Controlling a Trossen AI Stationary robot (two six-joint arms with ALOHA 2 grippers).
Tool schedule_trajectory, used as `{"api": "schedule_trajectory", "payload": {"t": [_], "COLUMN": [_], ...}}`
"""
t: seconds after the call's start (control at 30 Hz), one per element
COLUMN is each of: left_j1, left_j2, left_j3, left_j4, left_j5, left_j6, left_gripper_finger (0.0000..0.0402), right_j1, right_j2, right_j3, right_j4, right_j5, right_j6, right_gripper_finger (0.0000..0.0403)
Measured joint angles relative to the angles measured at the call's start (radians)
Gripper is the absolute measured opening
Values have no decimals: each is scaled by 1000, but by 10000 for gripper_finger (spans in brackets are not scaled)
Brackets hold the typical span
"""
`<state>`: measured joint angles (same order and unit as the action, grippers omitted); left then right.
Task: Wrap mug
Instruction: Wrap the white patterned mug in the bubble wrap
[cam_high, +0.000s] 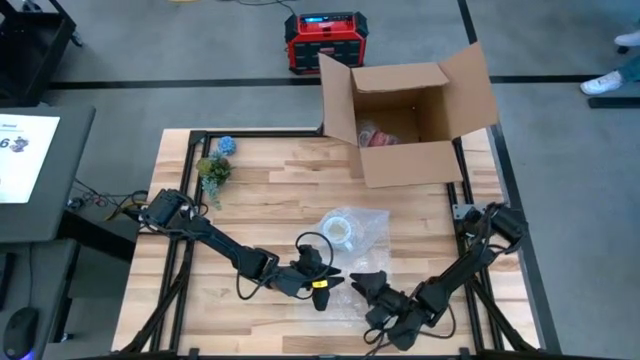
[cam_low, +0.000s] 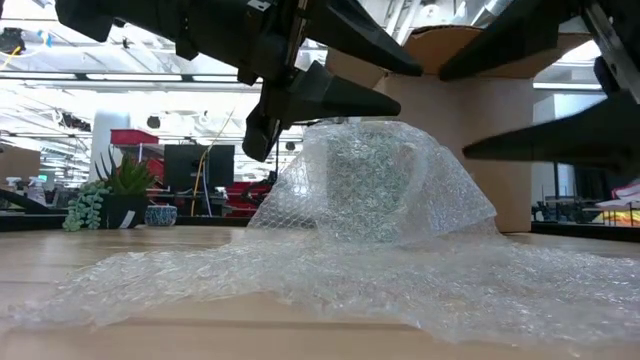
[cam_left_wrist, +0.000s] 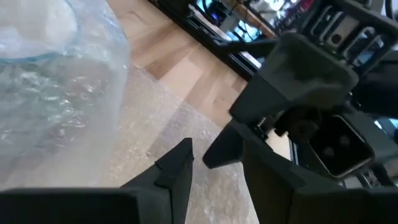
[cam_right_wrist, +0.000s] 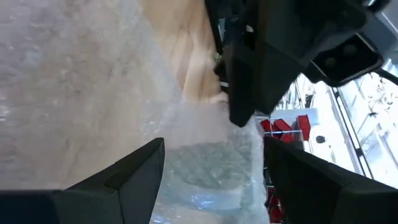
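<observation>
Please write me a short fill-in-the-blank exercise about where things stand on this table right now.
1. The mug sits under a sheet of ____ wrap.
2. The cardboard box at the table's far edge has its flaps ____.
3. The small plant stands on the same side of the table as the ____ arm.
4. Both the left gripper and the right gripper have their fingers ____, with nothing held.

Missing words: bubble; open; left; open
</observation>
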<state>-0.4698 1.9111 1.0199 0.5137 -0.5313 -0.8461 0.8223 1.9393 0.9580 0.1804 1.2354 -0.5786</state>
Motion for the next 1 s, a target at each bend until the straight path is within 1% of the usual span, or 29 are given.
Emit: {"api": "schedule_trajectory", "payload": {"t": [0.07, 0.13, 0.2, 0.27, 0.4, 0.57, 0.7, 0.83, 0.9, 1.0], "left_j1": [0, -4, -11, -17, -26, -29, -29, -19, -11, 9], "left_j2": [-13, -37, -66, -97, -179, -280, -357, -417, -437, -441], "left_j3": [-1, 0, 0, 0, 1, 0, 0, 0, 0, 0], "left_j4": [-4, 12, 21, 19, -40, -210, -332, -407, -429, -436], "left_j5": [42, 80, 85, 88, 103, 94, 67, 43, 30, 27], "left_j6": [22, 43, 81, 128, 222, 271, 299, 358, 406, 453], "left_gripper_finger": [119, 119, 119, 118, 112, 100, 96, 95, 95, 95], "right_j1": [9, 27, 45, 64, 92, 127, 152, 162, 162, 162], "right_j2": [0, -11, -39, -80, -176, -298, -394, -461, -474, -472], "right_j3": [4, 12, 19, 24, 27, 27, 27, 27, 27, 27], "right_j4": [-3, 2, -3, 2, -31, -197, -358, -501, -546, -565], "right_j5": [35, 103, 153, 155, 148, 84, -13, -171, -261, -401], "right_j6": [25, 56, 94, 161, 367, 618, 813, 970, 1015, 1037], "right_gripper_finger": [265, 265, 265, 265, 265, 265, 265, 265, 265, 265]}}
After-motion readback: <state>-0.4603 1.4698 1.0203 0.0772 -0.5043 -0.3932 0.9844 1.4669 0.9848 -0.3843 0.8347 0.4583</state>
